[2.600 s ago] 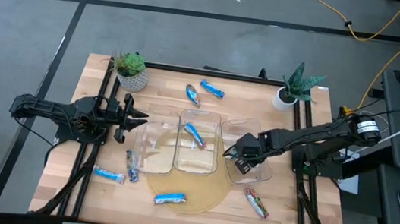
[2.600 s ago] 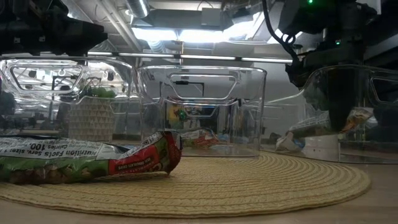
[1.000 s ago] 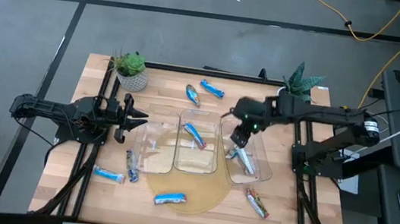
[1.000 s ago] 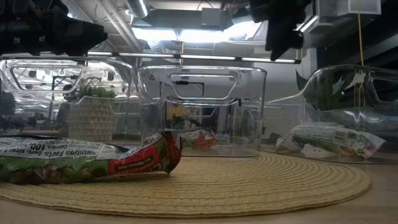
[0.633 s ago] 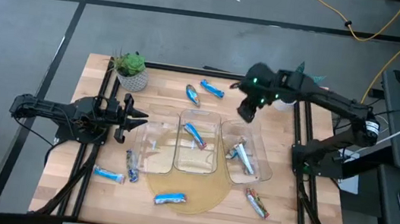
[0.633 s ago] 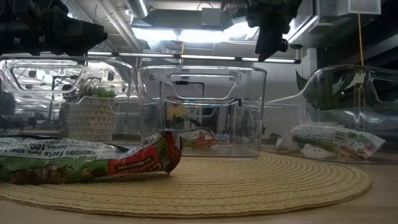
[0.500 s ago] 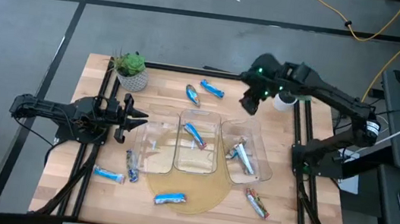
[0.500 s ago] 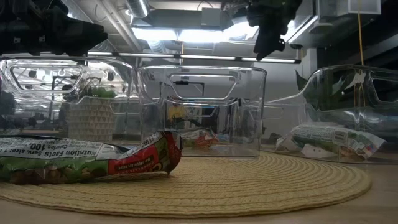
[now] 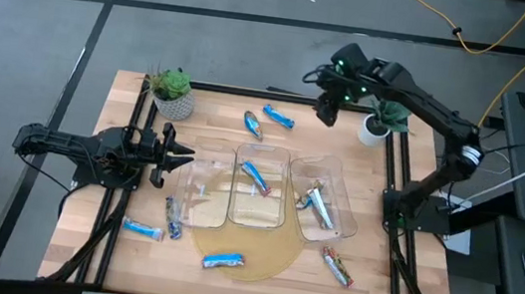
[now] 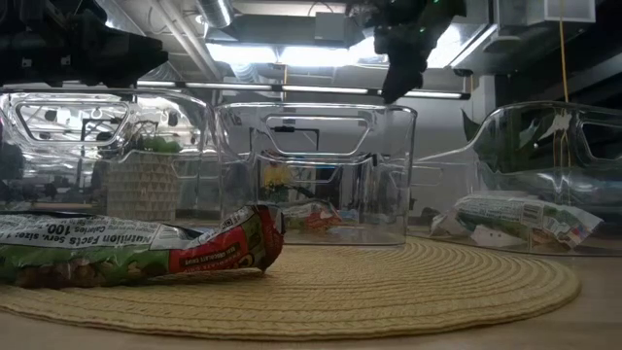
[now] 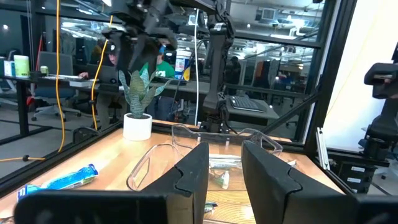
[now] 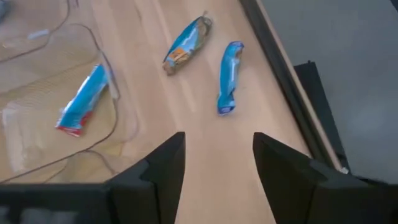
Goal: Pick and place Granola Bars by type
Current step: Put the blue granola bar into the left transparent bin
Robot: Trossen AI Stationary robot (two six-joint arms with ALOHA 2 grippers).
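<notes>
A shiny red-and-green bar (image 10: 146, 249) lies nearest on the woven round mat (image 10: 389, 292). Three clear bins (image 9: 259, 189) stand behind it; the right bin (image 9: 323, 210) holds a silvery bar (image 9: 318, 206). Two blue bars (image 12: 227, 77) lie on bare wood by the far edge of the surface (image 9: 217, 106). The right gripper (image 9: 327, 110) hangs above them, jaws spread, empty. The left gripper (image 9: 173, 153) waits at the left side, jaws apart.
</notes>
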